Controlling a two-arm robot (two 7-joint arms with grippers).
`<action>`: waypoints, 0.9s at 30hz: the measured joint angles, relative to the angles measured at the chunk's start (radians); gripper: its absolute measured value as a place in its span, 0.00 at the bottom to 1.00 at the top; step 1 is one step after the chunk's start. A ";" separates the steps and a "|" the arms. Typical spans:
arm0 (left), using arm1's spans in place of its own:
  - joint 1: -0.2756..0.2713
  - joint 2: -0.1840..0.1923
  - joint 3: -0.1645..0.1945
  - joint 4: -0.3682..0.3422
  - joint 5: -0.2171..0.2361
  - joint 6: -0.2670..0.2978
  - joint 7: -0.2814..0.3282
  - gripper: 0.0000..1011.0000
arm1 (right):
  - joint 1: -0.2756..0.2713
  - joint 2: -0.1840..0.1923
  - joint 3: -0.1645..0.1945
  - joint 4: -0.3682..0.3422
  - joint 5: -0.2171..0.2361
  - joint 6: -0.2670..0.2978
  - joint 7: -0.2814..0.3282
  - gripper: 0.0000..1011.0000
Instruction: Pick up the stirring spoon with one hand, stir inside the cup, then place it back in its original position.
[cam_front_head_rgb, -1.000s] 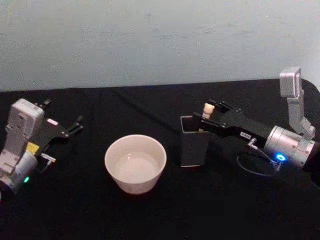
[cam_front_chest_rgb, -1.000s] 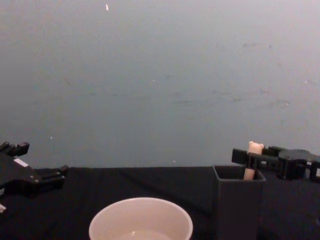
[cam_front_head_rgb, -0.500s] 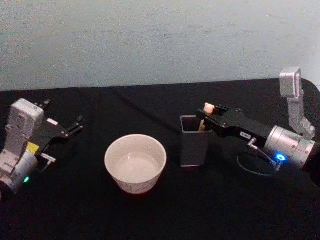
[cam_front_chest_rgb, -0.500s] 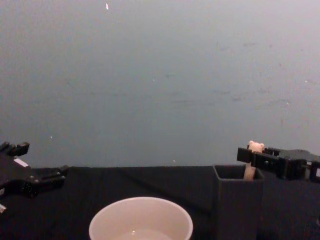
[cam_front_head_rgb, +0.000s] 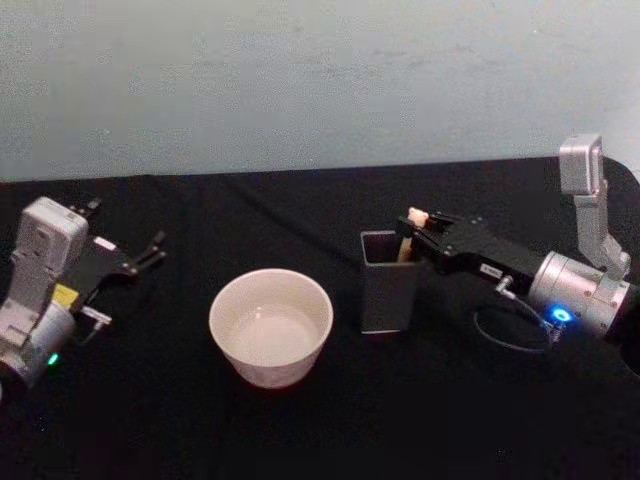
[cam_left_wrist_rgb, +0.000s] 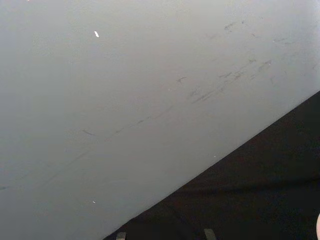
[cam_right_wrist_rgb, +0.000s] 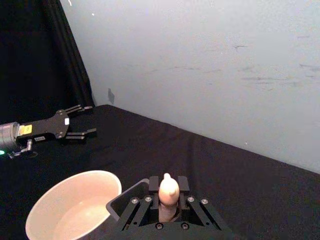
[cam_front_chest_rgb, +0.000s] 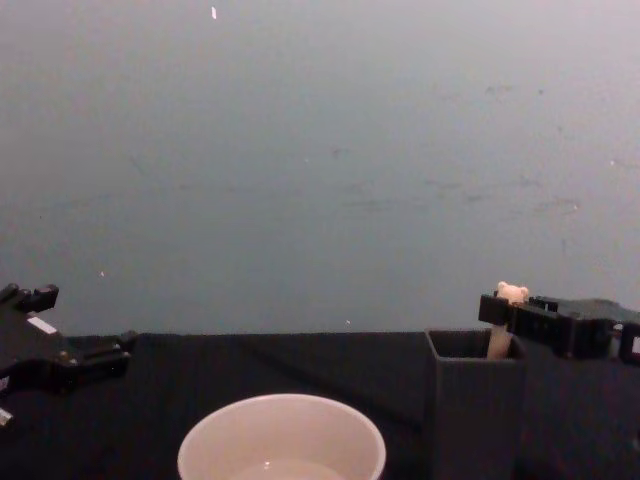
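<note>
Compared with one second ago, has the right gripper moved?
No. In the chest view the right gripper has stayed in place and closed its fingers on the spoon in the holder, which has not moved.

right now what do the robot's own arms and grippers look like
Both are black, flat, thin-fingered grippers with a small white label. The left gripper carries a yellow sticker and sits on a pale grey boxy wrist with a green light. The right gripper joins a silver cylindrical wrist with a glowing blue ring, a thin looped cable and a grey bracket above it.
</note>
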 joint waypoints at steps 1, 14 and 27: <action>0.000 0.000 0.000 0.000 0.000 0.000 0.000 0.99 | 0.000 0.000 0.000 0.000 0.000 0.000 0.000 0.21; 0.000 0.000 0.000 0.000 0.000 0.000 0.000 0.99 | -0.008 0.011 0.001 -0.040 -0.028 -0.026 -0.017 0.21; 0.000 0.000 0.000 0.000 0.000 0.000 0.000 0.99 | -0.018 0.049 0.015 -0.149 -0.097 -0.087 -0.024 0.21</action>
